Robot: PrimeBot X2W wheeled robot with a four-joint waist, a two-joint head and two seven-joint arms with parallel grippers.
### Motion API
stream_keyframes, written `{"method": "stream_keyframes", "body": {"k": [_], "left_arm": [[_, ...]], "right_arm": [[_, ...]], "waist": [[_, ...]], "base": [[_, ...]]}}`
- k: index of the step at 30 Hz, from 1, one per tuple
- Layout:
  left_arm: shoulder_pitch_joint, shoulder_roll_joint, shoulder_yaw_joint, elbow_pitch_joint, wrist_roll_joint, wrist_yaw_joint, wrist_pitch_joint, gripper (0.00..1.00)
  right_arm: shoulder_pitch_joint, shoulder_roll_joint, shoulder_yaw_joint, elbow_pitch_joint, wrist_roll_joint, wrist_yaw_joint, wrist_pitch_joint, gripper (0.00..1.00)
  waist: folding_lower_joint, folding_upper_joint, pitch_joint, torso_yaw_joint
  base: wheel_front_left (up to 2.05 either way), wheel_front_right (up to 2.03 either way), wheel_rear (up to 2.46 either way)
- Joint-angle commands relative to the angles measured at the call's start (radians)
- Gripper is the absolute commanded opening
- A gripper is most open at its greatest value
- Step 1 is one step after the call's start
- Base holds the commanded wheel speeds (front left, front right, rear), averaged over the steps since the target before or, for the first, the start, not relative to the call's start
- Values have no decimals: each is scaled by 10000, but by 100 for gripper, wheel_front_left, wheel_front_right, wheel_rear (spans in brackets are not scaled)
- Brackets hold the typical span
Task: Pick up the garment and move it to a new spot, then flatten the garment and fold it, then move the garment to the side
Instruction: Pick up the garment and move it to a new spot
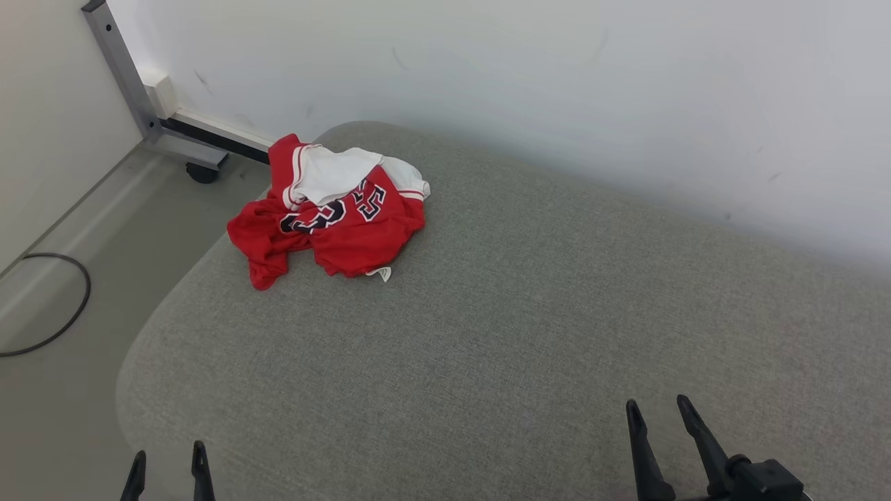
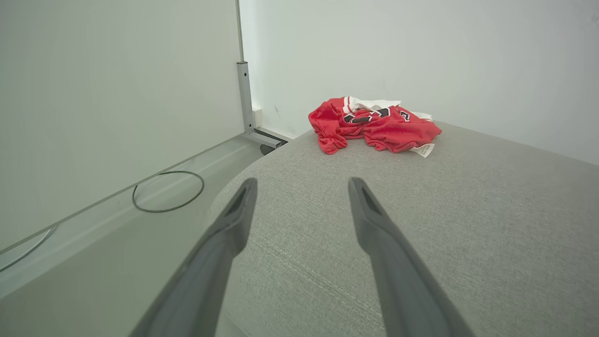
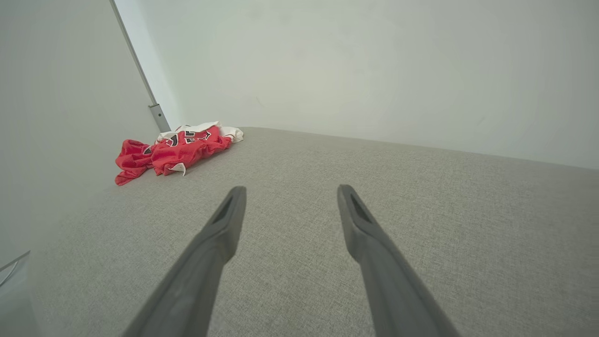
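The garment, a red jersey with white trim, lies crumpled on the far left corner of the grey cushion, close to the wall. In the head view its long axis runs diagonally, from a red lobe at the cushion's left edge up and right to the white part nearest the wall. Dark numerals face up, and a white tag pokes out of the near edge.

The left claw is released, fingers spread and holding nothing, at the cushion's near left edge and pointing toward the garment. The right claw is also released and empty, over the near right part of the cushion. Both are well apart from the garment.

On the floor to the left lie a dark cable and a grey metal frame on a caster.
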Motion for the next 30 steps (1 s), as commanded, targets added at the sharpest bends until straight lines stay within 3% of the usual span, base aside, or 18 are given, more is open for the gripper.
{"method": "stream_keyframes", "body": {"k": [1,8,17,30], "left_arm": [[-171,-8,-26,59,48,-49,-25,100],[-1259,-11,19,554,-184,-180,-24,100],[-4388,310,677,1439,-743,-298,-25,100],[-9034,2378,1139,3937,-1281,-389,270,100]], "right_arm": [[133,8,-50,-41,-69,-21,-5,100],[-71,-2,-39,-346,-339,-21,-6,100],[-1587,-99,244,-849,-725,-21,-5,100],[-3150,7,1040,-1566,-640,-21,-5,100]], "waist": [[0,-1,-37,-44],[0,-1,396,-985],[0,-1,2366,-2889],[0,-1,4422,-4931]], "base": [[0,0,0],[0,0,0],[0,0,0],[0,0,0]]}}
